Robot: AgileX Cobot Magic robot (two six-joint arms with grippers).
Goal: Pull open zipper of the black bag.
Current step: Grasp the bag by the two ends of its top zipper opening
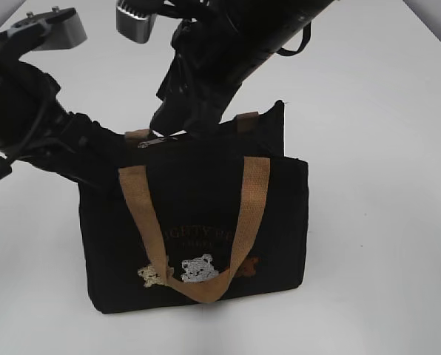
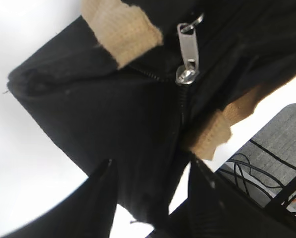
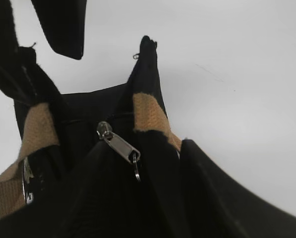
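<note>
Straddling the black bag [image 2: 113, 119] corner, left end effector [image 2: 150, 186] apart; right wrist cam shows zipper [image 3: 119, 145], right unclear.

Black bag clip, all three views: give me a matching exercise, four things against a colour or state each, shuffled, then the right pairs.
Things:
1. black bag
2. zipper pull
3. handle
4. middle bear patch

Colour or state:
A. tan webbing, looping down the front
B. grey-white embroidery
C. silver metal, lying free on the top edge, in neither gripper
D. standing upright on the white table

Pairs: 1-D, 2-C, 3-A, 4-B
</note>
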